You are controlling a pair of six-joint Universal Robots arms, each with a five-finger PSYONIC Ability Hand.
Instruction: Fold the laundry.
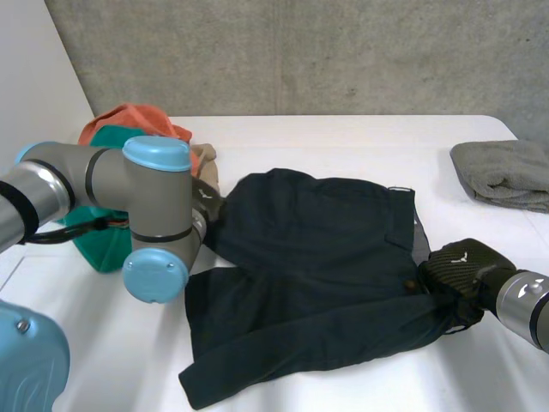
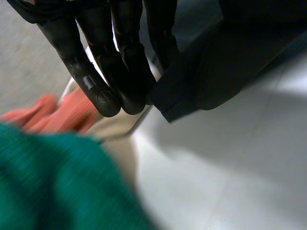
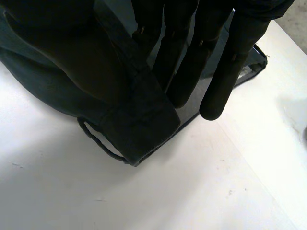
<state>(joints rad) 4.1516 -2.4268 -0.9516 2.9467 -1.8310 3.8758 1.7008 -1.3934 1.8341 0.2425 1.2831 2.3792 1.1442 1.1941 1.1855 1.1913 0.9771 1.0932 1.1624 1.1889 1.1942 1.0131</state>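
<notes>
My left robot hand [image 2: 108,62]: fingers straight and close together, tips touching a hem corner of the dark shorts [image 1: 317,257], which is gripped between thumb and fingers. My right robot hand [image 1: 463,268] sits at the waistband edge beside a belt loop [image 3: 98,141], with cloth bunched under it; can't tell if it's holding. The shorts lie spread mid-surface [image 1: 360,137], between both hands. Just beside my left fingertips is a pile: orange cloth [image 1: 137,120], green cloth [image 1: 99,249], beige cloth [image 1: 204,157]. My left arm [image 1: 129,184] crosses over that pile and blocks the shorts' left edge in head view. A folded grey towel [image 1: 506,172] lies far right, clear of the shorts.
</notes>
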